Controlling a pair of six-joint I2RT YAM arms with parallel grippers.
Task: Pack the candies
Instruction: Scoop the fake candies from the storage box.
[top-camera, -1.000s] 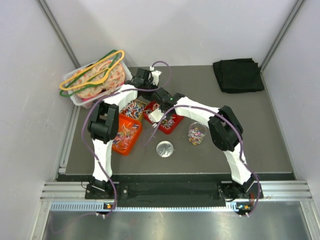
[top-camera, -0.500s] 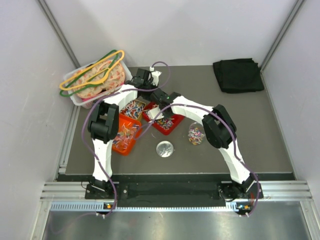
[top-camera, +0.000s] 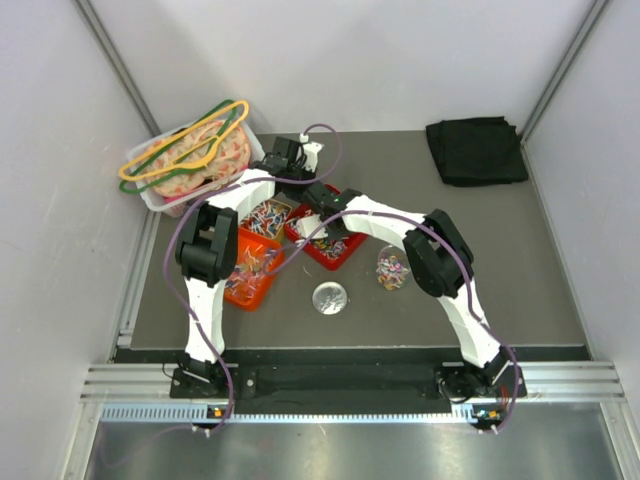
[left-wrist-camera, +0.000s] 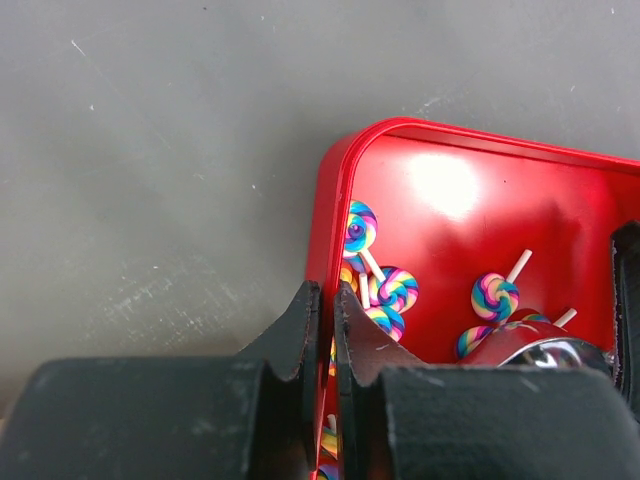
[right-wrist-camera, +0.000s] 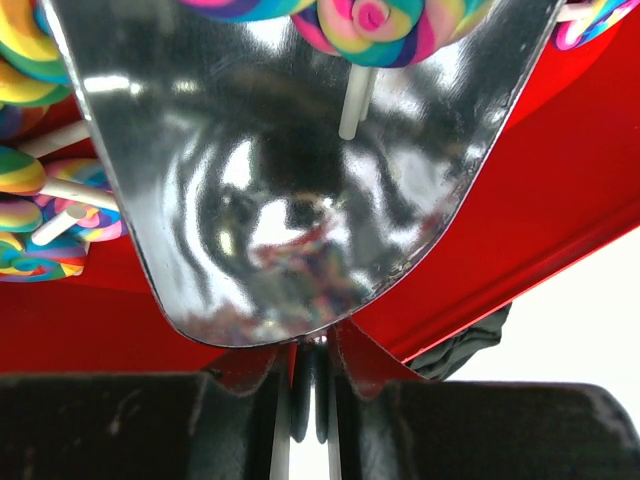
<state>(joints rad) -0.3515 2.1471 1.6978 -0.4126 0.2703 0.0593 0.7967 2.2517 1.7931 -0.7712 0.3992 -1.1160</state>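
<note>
Candies (left-wrist-camera: 396, 289) lie in the tray (left-wrist-camera: 470, 190); left gripper (left-wrist-camera: 322, 300) pinches its rim, right gripper (right-wrist-camera: 308, 352) clamps a scoop (right-wrist-camera: 290, 200). Best push the scoop low under them, level, then carry to the jar (top-camera: 392, 268) at four o'clock.

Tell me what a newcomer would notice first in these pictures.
The bright swirl candies in the red tray at the table's middle, with a shiny scoop held among them by the right gripper. The left gripper pinches the tray's rim. A heaped bin stands far left.
</note>
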